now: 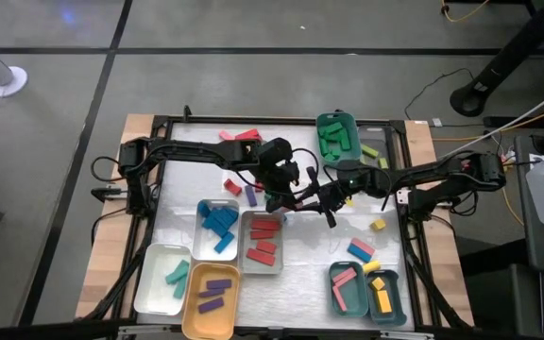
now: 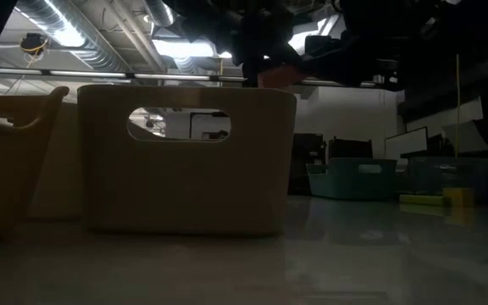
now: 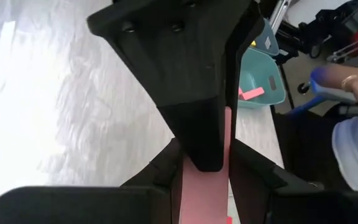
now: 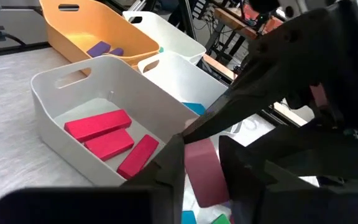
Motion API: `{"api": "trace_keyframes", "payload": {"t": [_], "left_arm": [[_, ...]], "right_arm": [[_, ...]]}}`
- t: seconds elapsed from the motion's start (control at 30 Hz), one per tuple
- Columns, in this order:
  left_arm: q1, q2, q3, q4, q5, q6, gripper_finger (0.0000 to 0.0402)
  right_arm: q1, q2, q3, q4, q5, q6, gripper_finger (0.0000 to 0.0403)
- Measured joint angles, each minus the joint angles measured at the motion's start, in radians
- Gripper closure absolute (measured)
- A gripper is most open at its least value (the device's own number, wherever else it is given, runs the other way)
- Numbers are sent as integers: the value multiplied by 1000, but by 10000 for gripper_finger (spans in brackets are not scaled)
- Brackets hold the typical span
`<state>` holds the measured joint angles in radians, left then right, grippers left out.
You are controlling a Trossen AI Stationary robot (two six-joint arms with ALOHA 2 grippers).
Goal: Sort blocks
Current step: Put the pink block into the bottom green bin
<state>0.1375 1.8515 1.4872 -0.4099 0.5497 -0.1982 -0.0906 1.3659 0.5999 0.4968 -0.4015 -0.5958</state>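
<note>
1. High view: both grippers meet mid-table, just above grey tray (image 1: pixel 246 247) w/ red blocks (image 1: pixel 263 238)
2. Left gripper (image 3: pixel 205 171) pinching pink block (image 3: pixel 205 193)
3. Right gripper (image 4: pixel 201 165) fingers around same pink block; grip unclear

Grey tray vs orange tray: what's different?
Colour: the grey tray is pale grey, the orange tray is orange-yellow.
Contents: the grey tray holds red blocks; the orange tray holds purple blocks.
Place: the orange tray sits at the table's edge, the grey tray farther in.
Shared: both are rounded-rectangle trays with a handle cutout.
</note>
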Motion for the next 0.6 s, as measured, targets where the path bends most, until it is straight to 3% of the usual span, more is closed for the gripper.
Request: {"api": "trace_keyframes", "payload": {"t": [0.37,0.6], "left_arm": [[1,0,0,0,1,-125,308],[7,0,0,8,-10,-142,249]], "right_arm": [[0,0,-1,-4,-10,4,336],[-1,1,-3,-13,-2,42,338]]}}
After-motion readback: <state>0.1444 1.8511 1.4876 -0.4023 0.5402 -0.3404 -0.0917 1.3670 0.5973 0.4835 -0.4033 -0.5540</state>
